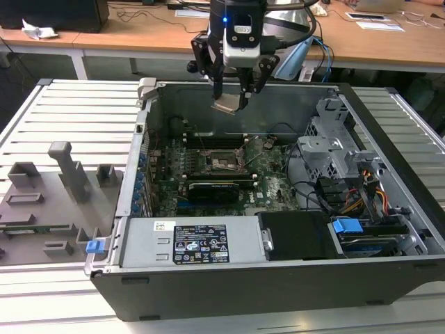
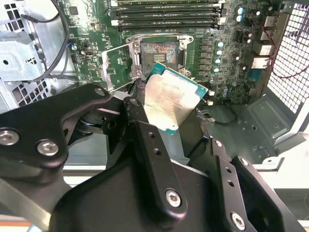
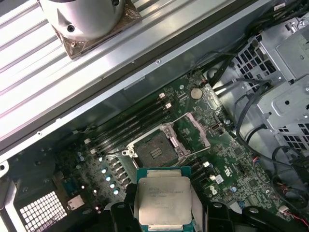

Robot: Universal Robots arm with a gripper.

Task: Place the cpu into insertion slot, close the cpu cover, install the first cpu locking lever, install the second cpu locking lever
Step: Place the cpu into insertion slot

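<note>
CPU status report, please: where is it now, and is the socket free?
Status: claw shut on cpu, above board; insertion slot empty; cpu cover open; nothing in between.

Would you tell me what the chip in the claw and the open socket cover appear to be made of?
The chip looks like a matt silvery metal lid on a green laminate base, going by its soft sheen and green rim. The socket cover seems thin bare sheet metal, probably steel: bright, reflective edges.
</note>
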